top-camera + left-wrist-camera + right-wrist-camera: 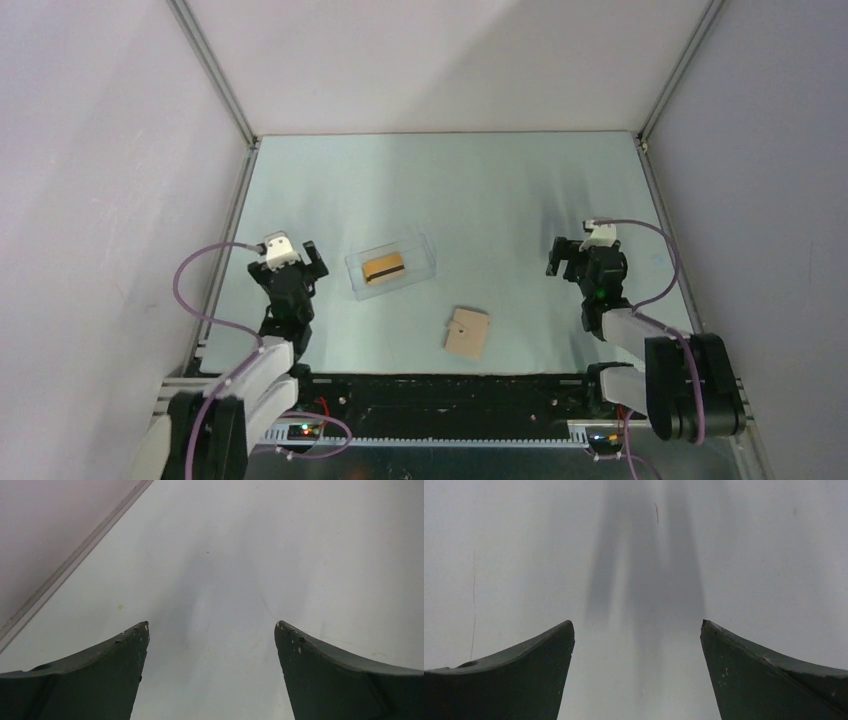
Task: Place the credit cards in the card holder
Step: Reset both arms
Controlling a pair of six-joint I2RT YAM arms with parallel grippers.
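Credit cards (384, 268) in clear box (420, 258) lie just right of your left end effector (308, 260); it and right end effector (562, 258) gape empty.

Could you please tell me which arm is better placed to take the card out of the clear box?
Left, most likely. The left hand is open and sits right beside the clear box that holds the credit card. The right hand, also open, is much farther from it on the other side.
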